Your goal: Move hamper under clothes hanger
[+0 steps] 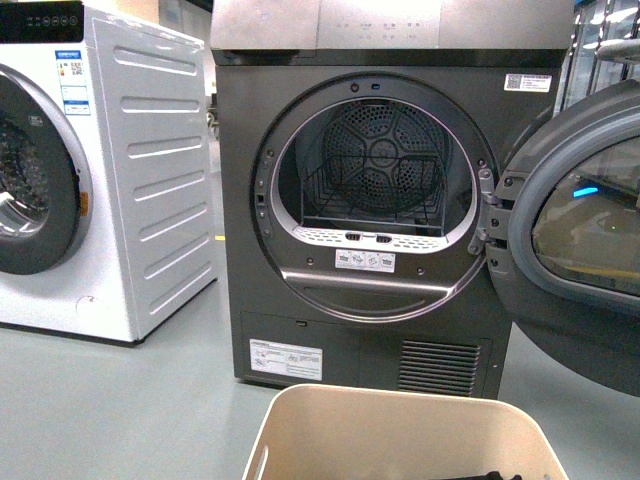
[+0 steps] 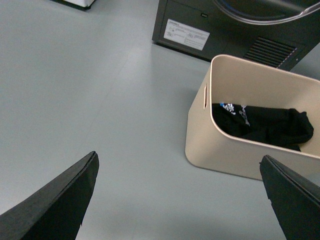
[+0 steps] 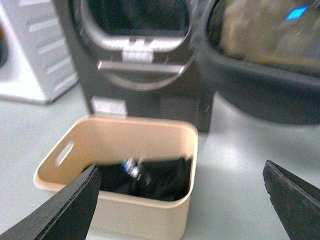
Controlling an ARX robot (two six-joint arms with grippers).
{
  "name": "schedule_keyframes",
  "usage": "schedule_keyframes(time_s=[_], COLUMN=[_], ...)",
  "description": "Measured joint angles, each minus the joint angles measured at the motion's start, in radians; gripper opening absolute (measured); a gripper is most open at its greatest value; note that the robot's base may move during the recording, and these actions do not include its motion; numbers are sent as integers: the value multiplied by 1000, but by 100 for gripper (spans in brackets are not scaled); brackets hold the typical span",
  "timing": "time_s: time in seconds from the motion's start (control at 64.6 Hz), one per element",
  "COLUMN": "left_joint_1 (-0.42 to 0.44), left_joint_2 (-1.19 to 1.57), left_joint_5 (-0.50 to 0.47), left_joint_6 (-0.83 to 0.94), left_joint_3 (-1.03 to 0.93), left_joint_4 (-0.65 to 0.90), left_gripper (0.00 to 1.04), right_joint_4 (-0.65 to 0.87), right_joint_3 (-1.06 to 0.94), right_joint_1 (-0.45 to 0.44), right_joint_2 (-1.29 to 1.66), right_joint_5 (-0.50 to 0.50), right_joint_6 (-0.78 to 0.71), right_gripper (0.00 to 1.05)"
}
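Observation:
The cream-beige hamper (image 1: 400, 425) stands on the grey floor right in front of the dark grey dryer, at the bottom edge of the front view. A black garment (image 2: 265, 125) lies inside it. In the left wrist view the hamper (image 2: 220, 150) is ahead and to one side of my left gripper (image 2: 178, 156), which is open over bare floor. The right wrist view is blurred; my right gripper (image 3: 180, 165) is open short of the hamper (image 3: 130, 137), holding nothing. The clothes hanger is out of view. Neither arm shows in the front view.
The dark grey dryer (image 1: 370, 300) has its round door (image 1: 580, 250) swung open to the right, close behind the hamper. A white washing machine (image 1: 100, 170) stands to the left. Open grey floor (image 2: 75, 75) lies left of the hamper.

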Motion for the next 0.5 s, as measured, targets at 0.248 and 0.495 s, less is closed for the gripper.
schedule_keyframes(time_s=[0.248,0.495], left_joint_1=[-55,-136], left_joint_2=[723,1227], left_joint_5=[-18,-53], left_joint_6=[15,150], left_joint_3=[295,608], left_joint_4=[294,329], left_gripper=[98,98], right_joint_4=[428,389], right_joint_3=[240,618], right_joint_1=[20,79], right_joint_2=[842,1405], right_joint_5=[-2,35], right_joint_6=[-20,-63], right_gripper=[97,97])
